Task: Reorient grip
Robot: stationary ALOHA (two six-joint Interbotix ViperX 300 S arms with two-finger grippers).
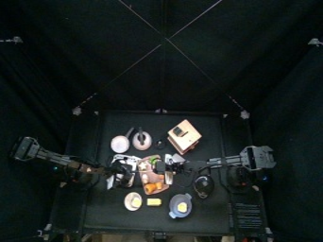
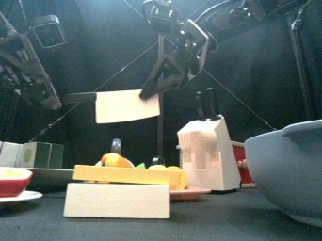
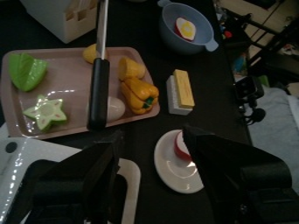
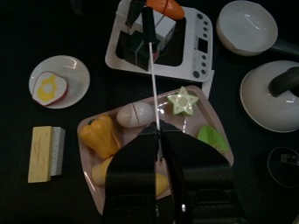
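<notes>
Fingers of the right gripper (image 4: 160, 140) clench a knife (image 2: 138, 102); left's open.

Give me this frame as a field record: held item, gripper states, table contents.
held item: toy cleaver, cream blade, dark handle, in the air above the tray
right gripper: shut on the cleaver
left gripper: open, next to the cleaver
tray: holds green star, green piece, yellow pieces
beside tray: yellow-white block, blue bowl, white knife block
</notes>
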